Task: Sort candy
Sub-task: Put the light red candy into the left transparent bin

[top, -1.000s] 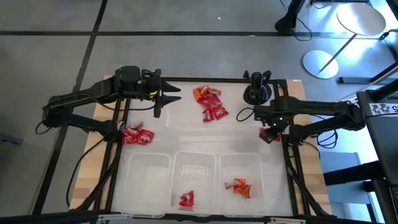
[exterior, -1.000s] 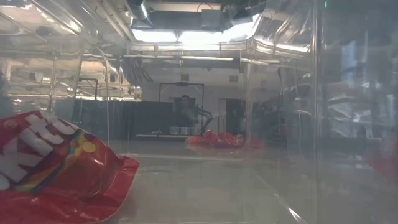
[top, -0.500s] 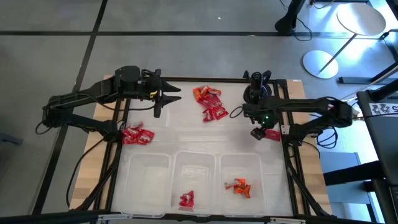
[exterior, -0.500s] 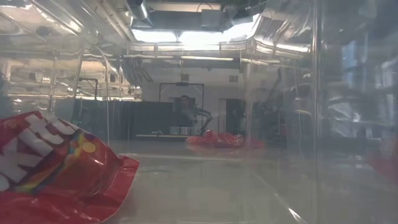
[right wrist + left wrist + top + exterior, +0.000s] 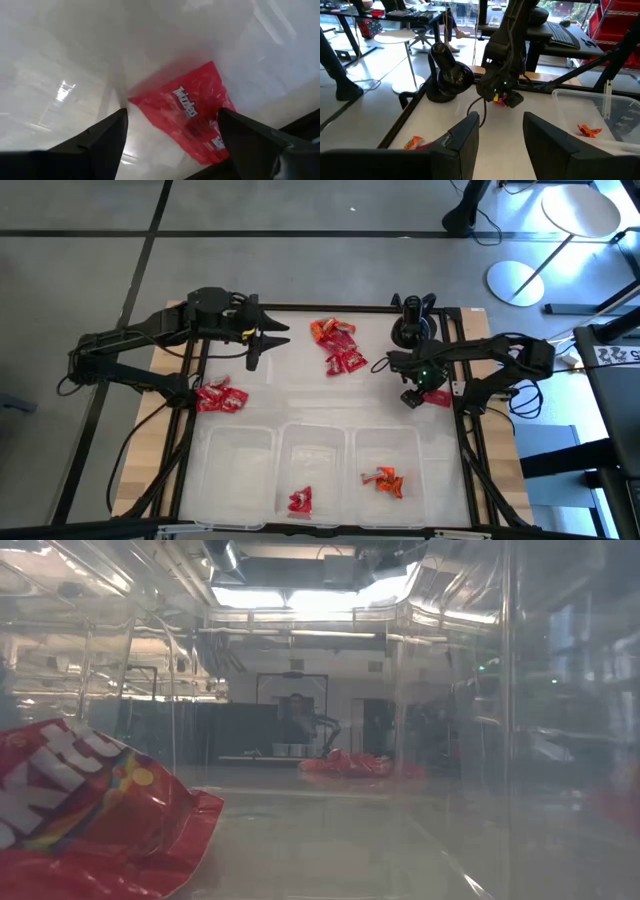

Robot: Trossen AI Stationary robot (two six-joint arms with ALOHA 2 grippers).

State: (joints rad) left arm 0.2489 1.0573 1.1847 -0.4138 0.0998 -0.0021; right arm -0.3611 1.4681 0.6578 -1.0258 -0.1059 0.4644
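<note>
A flat red candy packet with white lettering (image 5: 190,117) lies on the white table near its right edge (image 5: 436,397). My right gripper (image 5: 172,114) points down just above it, open, one finger on each side of the packet (image 5: 506,99). More candy lies in a red and orange heap (image 5: 337,346) at the far middle and in a red heap (image 5: 220,396) at the left. My left gripper (image 5: 266,340) hovers open and high over the far left, holding nothing (image 5: 500,124).
Three clear bins stand in a row along the near edge: the middle one (image 5: 312,442) holds red candy (image 5: 300,500), the right one (image 5: 410,442) orange candy (image 5: 385,479). A large red packet (image 5: 90,810) fills the low view's left. A black stand (image 5: 410,328) rises far right.
My right gripper has come down and a little toward the table's left, ending low over the red packet near the right edge. The packet has stayed where it was.
</note>
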